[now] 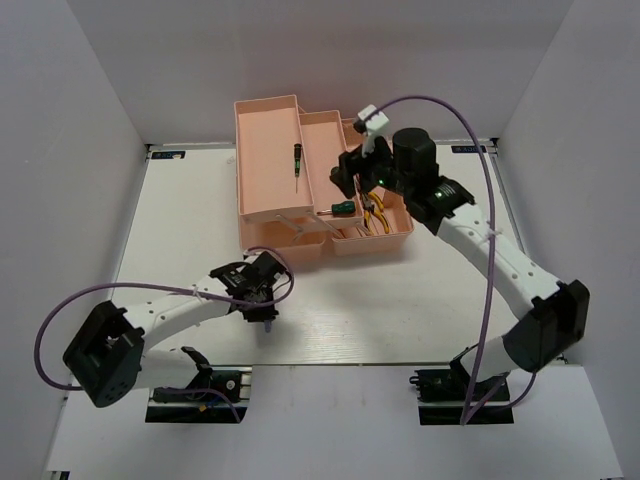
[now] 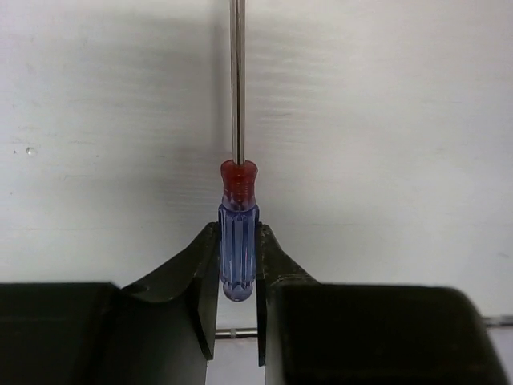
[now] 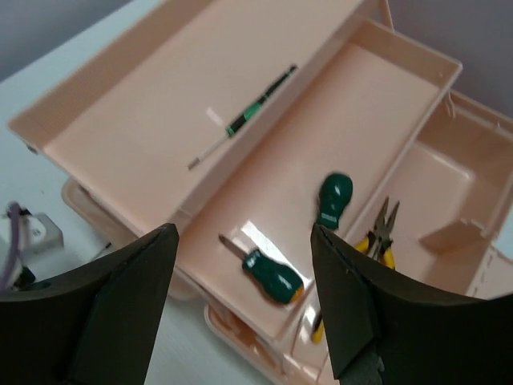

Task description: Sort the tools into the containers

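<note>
The salmon-pink toolbox point(image 1: 268, 130) lies open. A slim black-green screwdriver point(image 3: 244, 120) rests in its widest tray point(image 3: 120, 136), two stubby green-handled screwdrivers point(image 3: 274, 275) in the middle tray point(image 3: 377, 104), and yellow-handled pliers point(image 3: 383, 233) in the base compartment point(image 3: 465, 176). Above the toolbox, the right gripper point(image 3: 243, 241) hangs with fingers wide apart, holding nothing. Over the white surface point(image 1: 400, 300) just in front of the toolbox, the left gripper point(image 2: 237, 241) is clamped on the purple-handled screwdriver point(image 2: 238, 200), its handle translucent with a red collar and its steel shaft pointing away.

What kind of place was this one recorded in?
Probably a robot lab test cell rather than a workshop: plain white walls box in a white table, the left arm and right arm are bolted at its near edge, and a pink toolbox sits at the far side.
</note>
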Robot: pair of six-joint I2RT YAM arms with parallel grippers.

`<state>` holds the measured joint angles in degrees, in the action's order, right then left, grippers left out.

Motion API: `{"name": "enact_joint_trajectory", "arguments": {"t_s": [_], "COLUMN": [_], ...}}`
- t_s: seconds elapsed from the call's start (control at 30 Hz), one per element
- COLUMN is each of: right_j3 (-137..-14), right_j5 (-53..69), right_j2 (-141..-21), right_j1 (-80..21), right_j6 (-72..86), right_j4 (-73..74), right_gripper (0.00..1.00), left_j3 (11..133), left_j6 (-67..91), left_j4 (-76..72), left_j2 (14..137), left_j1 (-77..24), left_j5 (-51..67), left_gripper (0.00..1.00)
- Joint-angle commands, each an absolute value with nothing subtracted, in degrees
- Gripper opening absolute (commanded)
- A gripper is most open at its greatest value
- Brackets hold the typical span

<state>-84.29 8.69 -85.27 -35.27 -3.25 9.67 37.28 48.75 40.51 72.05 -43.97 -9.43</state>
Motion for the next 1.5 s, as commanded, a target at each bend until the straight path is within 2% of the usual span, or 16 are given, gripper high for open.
{"name": "enact_joint_trajectory", "arguments": {"t_s": [0.0,0.1,0.27,0.33,0.37,0.47,0.5,0.57,0.77,0.93,1.13,1.17,1.23,1.27,1.37,1.47], "right_j3": [-77.97,-72.61,-64.62,-63.02,-62.41,-60.39,-59.68,-58.89,-55.55,-51.51,-49.92,-49.83,-50.01,-50.1,-51.24,-54.22], "right_j5": [8.79,8.88,8.44,7.39,7.12,4.32,3.96,2.29,1.23,0.35,1.23,1.58,2.02,2.11,2.89,5.7], "right_j2": [-80.52,-76.13,-72.08,-70.41,-69.7,-68.47,-68.29,-67.33,-64.87,-63.46,-61.79,-61.87,-62.66,-62.84,-65.55,-70.99], "right_j1": [-33.49,-31.56,-29.27,-28.3,-27.95,-26.19,-25.23,-24.18,-21.53,-19.6,-17.84,-17.67,-16.79,-16.35,-15.38,-13.98], "right_j6": [-4.3,-5.01,-7.11,-7.73,-7.82,-7.56,-7.21,-7.03,-7.73,-9.23,-9.67,-9.75,-9.4,-9.4,-8.97,-8.44], "right_j4": [9.05,9.67,10.99,11.16,11.68,12.3,12.22,12.3,13.18,14.15,14.5,14.59,14.59,14.33,13.45,13.88], "right_gripper": [0.73,0.73,0.74,0.61,0.4,0.05,0.03,0.03,0.07,0.34,0.43,0.47,0.5,0.54,0.55,0.58], "left_j3": [43.23,48.5,58.69,67.35,70.54,78.82,81.27,82.52,84.81,90.78,100.98,102.2,106.51,107.83,107.84,109.15], "left_j6": [45.45,39.83,23.84,18.65,17.15,14.68,14.68,15.2,27.06,30.05,27.87,27.86,27.86,27.17,25.75,23.3], "left_j4": [41.57,41.57,35.95,40.85,43.04,45.09,45.09,41.85,38.86,37.44,39.72,40.86,45.15,45.78,44.04,42.98], "left_j2": [67.24,63.83,59.15,63.16,64.76,67.84,68.55,68.55,74.42,84.79,95.26,98.23,100.97,101.77,101.08,98.1], "left_j1": [-44.3,-44.3,-44.82,-44.82,-44.82,-44.03,-43.51,-43.51,-40.79,-37.01,-32.97,-32.44,-31.29,-30.42,-29.88,-29.36], "left_j5": [-9.4,-6.69,11.57,17.83,19.23,22.85,18.94,14.36,-22.88,-29.08,-28.21,-27.17,-26.11,-24.8,-21.81,-20.3], "left_gripper": [0.0,0.0,0.0,0.0,0.0,0.0,0.0,0.0,0.0,0.0,0.01,0.17,0.38,0.59,0.75,0.8]}}
